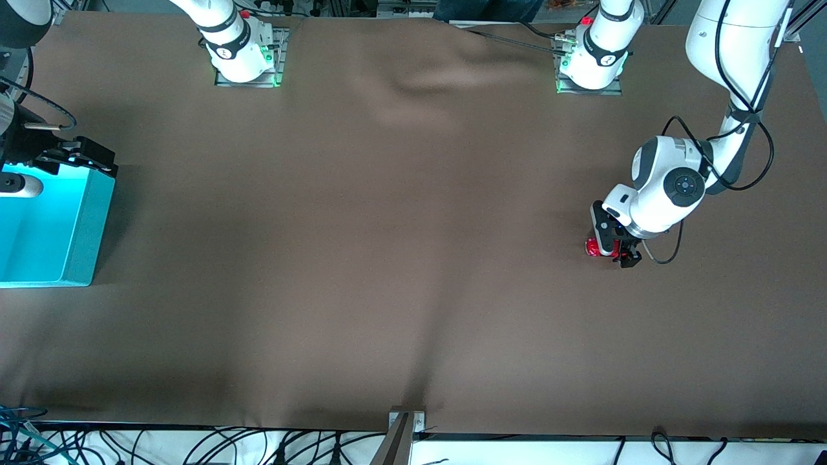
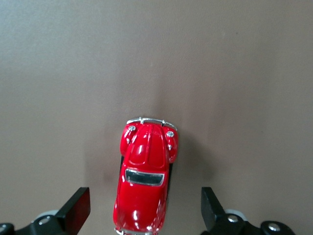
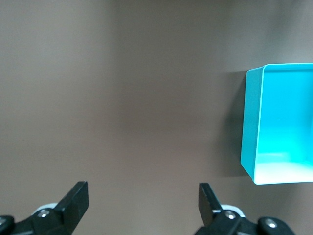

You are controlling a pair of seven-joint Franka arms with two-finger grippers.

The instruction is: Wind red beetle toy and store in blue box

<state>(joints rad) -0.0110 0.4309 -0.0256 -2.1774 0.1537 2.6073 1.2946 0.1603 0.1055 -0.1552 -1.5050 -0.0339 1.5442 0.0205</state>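
Desk [image 1: 400, 258] in front view carries the red beetle toy [image 1: 593, 247] under the left pincer [image 1: 617, 248]; blue box [image 1: 45, 226] sits at the right arm's end. Left wrist view: fingers [image 2: 78, 208] spread, straddling the toy [image 2: 144, 181] without touching. Right wrist view: right pincer [image 3: 142, 203] open above bare desk beside the box [image 3: 252, 122].

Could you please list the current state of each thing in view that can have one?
red beetle toy: upright on the table, between open fingers, not gripped.
blue box: open-topped, nothing seen inside.
left gripper: open, low around the toy.
right gripper: open, holding nothing, waiting by the box.
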